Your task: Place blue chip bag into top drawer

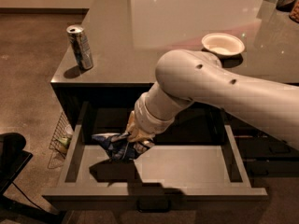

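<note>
The top drawer (196, 171) stands pulled open below the counter, wide and grey with a flat floor and low side walls. The blue chip bag (114, 146), crumpled dark blue with white patches, hangs low inside the drawer's left half, just above the floor. My gripper (133, 138) reaches down into the drawer from the right and is shut on the bag's right end. My white arm (210, 85) crosses over the drawer's back edge and hides part of its rear.
A silver-blue drink can (80, 46) stands at the counter's left front corner. A white bowl (223, 44) sits on the counter (154, 27) behind my arm. A wire basket (60, 136) sits on the floor left of the drawer. A dark object (11, 157) is at lower left.
</note>
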